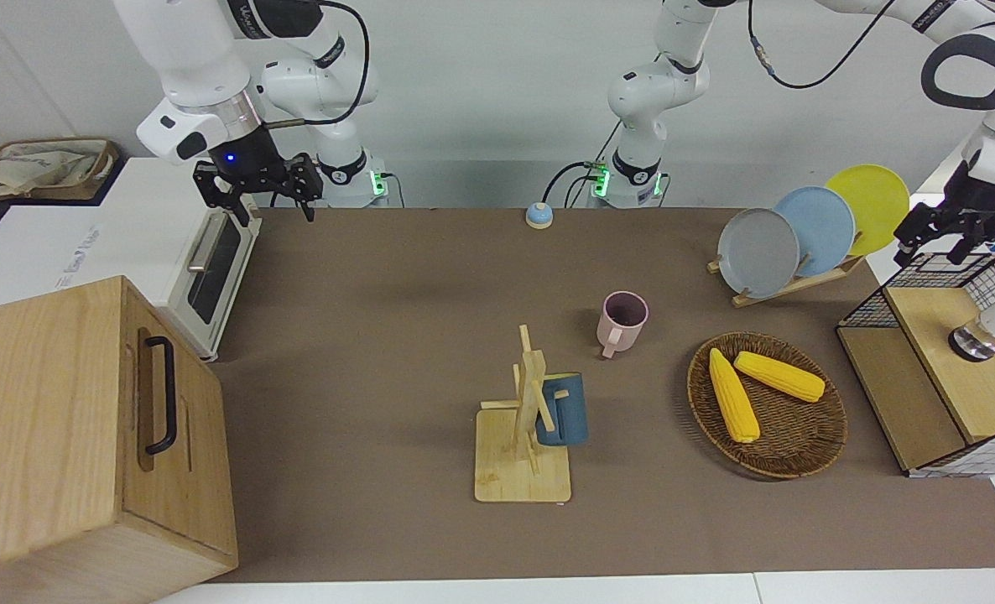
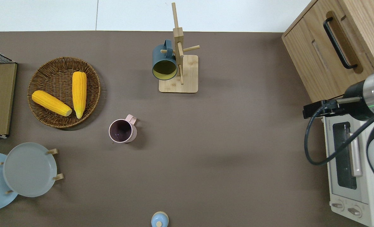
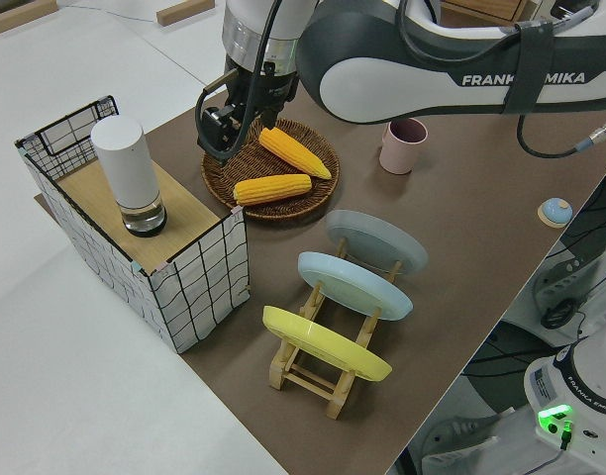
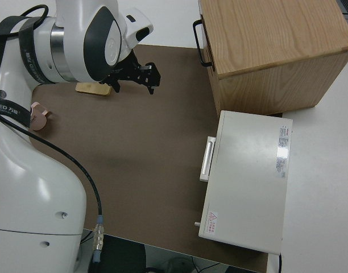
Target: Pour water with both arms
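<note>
Glossy white jointed arms (image 1: 212, 75), black cables, black open grippers (image 1: 258, 191).

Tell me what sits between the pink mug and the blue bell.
Nothing: in the overhead view the brown mat is bare between the pink mug and the blue bell.

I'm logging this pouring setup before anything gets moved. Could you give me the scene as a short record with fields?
pink mug: upright, mid-table
blue mug: hanging on wooden mug stand
white bottle: upright on the wire crate's wooden top
basket: holds two corn cobs
left gripper: open, at the wire crate
right gripper: open, empty, at the toaster oven
</note>
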